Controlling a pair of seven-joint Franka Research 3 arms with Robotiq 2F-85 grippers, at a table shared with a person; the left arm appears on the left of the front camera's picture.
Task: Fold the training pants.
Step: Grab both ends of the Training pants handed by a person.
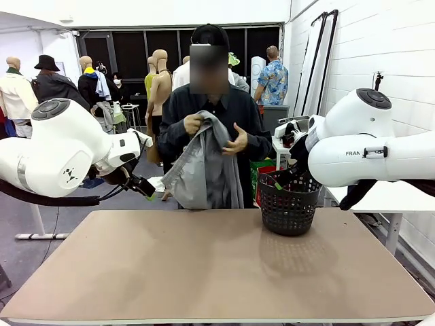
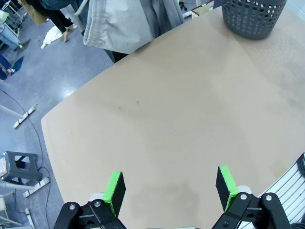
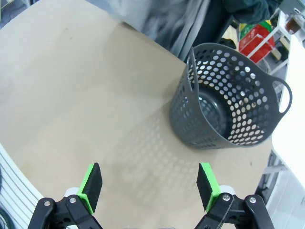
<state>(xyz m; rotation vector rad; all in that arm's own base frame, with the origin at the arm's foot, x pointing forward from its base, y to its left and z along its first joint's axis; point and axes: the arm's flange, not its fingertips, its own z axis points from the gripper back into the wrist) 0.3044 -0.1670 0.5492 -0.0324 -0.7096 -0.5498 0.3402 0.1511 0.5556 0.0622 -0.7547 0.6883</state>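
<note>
A person at the far side of the table holds the light-grey training pants [image 1: 204, 173] bunched in one hand, hanging down to the table's far edge. The pants [image 2: 126, 24] appear at the top of the left wrist view, and blurred as the pants [image 3: 164, 21] in the right wrist view. My left gripper [image 2: 170, 187] hovers open above the bare tabletop, nothing between its green pads. My right gripper [image 3: 150, 186] is open too, above the table near the basket. Both arms sit raised at the table's sides in the front view.
A black mesh basket [image 1: 289, 202] stands empty at the far right of the tan table [image 1: 204, 272]; its inside is bare in the right wrist view, basket [image 3: 228, 102]. A white side table [image 1: 387, 197] stands to the right.
</note>
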